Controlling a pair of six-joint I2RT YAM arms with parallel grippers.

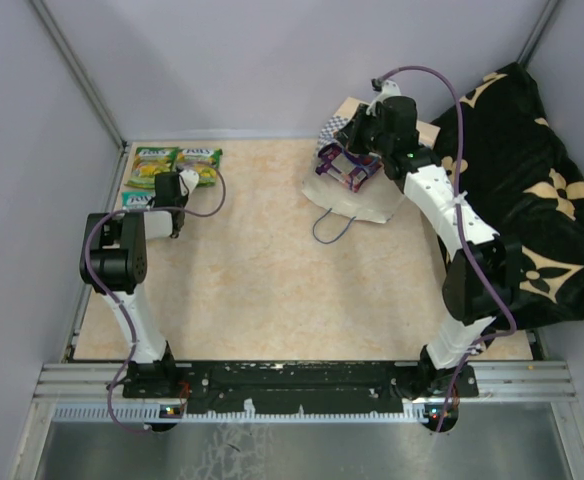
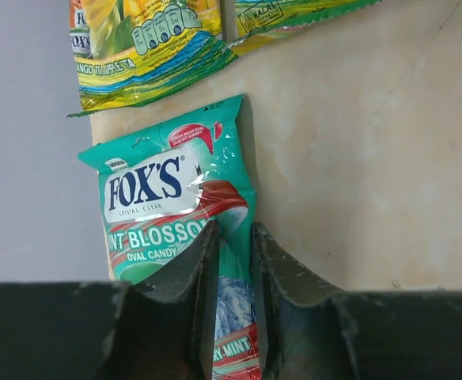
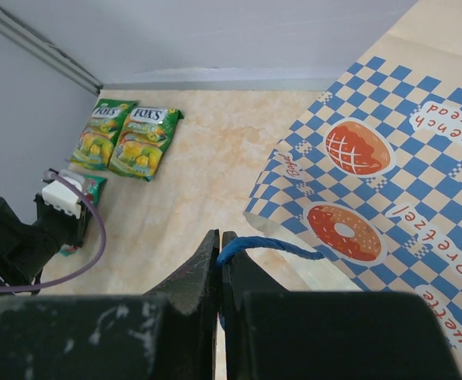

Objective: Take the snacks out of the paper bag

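Note:
A teal FOX'S pouch lies flat on the table at the far left. My left gripper hovers over its lower half, open by a narrow gap, and the wrapper shows between the fingers. Two green-yellow pouches lie side by side just beyond it. The paper bag, checkered blue and white with baked-goods prints, lies at the back right. My right gripper is shut on the bag's blue cord handle, beside the bag's mouth.
A black cloth with tan flowers is heaped along the right side behind the right arm. The grey wall runs close along the left of the pouches. A second blue cord loop hangs from the bag onto the table.

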